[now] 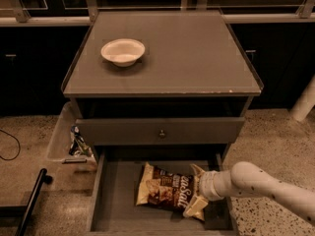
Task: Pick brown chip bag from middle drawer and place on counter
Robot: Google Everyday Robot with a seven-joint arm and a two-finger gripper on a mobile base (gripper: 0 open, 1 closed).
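The brown chip bag (165, 191) lies flat on the floor of the open middle drawer (118, 205), its "Sea Salt" script facing up. My gripper (197, 191) reaches in from the right at the bag's right end. One pale finger (195, 206) lies at the bag's lower right corner and the other (198, 170) at its upper right corner, so the fingers straddle that end. The counter (197, 58) is the flat grey cabinet top above.
A white bowl (123, 51) sits on the counter's left part. A grey drawer front with a small knob (161, 133) juts out above the middle drawer. A clear bin (66, 136) with a blue-green wrapper (78, 144) stands left of the cabinet. A black bar (29, 200) lies at lower left.
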